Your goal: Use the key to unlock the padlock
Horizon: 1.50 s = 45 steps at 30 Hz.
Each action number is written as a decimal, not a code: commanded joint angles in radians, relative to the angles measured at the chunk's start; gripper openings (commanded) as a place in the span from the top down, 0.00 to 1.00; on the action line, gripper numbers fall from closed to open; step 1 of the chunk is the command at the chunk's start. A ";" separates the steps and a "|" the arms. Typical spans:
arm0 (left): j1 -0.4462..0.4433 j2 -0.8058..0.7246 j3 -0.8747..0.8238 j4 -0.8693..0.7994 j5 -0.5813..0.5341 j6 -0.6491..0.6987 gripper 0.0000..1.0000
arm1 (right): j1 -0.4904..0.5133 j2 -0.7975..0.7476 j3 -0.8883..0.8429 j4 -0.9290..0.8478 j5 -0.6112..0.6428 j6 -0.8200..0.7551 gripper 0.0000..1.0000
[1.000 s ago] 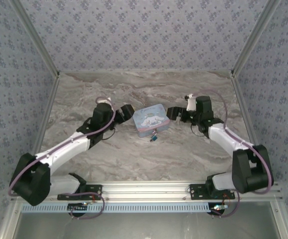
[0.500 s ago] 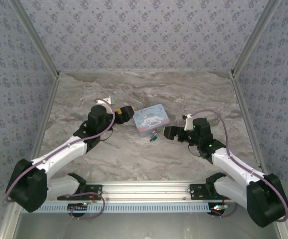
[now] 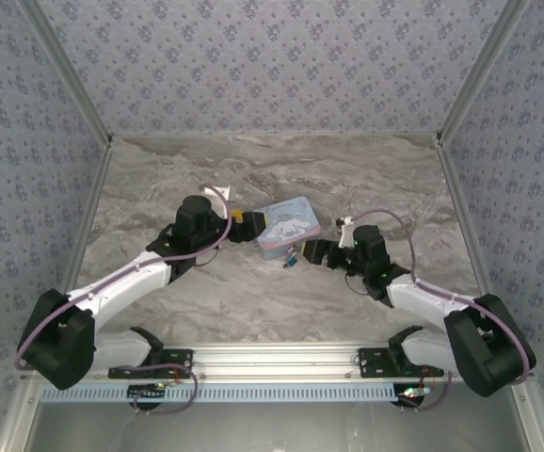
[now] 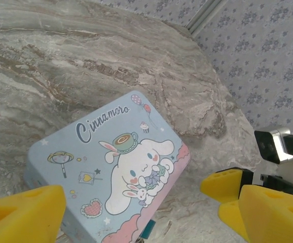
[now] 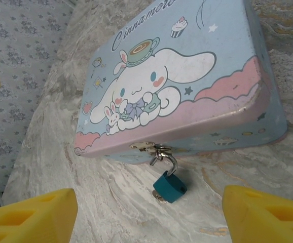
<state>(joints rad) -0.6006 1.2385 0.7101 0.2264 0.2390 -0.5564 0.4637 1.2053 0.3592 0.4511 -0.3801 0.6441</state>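
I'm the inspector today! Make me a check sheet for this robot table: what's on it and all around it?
Surface: grey marble-look table, flat.
Job's things: small blue padlock hooked on the hasp of the closed cartoon tin, its body resting on the table.
Clutter: nothing seen.
Grippers: left gripper open beside the tin; right gripper open, facing the padlock, not touching it.
Cables: purple cables, looped, clear of the tin.
Surroundings: flower-print walls; metal rail at the near edge.
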 commanded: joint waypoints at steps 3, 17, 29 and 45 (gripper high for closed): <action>0.003 0.039 0.042 -0.065 -0.056 0.020 0.12 | 0.011 0.058 -0.019 0.148 -0.009 0.024 0.22; 0.018 0.151 0.061 -0.081 -0.087 -0.048 0.11 | 0.099 0.235 -0.009 0.265 0.046 0.016 0.24; 0.035 0.258 0.093 -0.105 -0.065 -0.096 0.11 | 0.130 0.351 -0.016 0.380 0.087 0.017 0.36; 0.055 0.309 0.112 -0.154 -0.061 -0.131 0.10 | 0.125 0.435 0.007 0.473 0.071 0.002 0.40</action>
<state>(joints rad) -0.5514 1.5417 0.7902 0.0975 0.1684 -0.6758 0.5877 1.6176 0.3515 0.8818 -0.3061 0.6586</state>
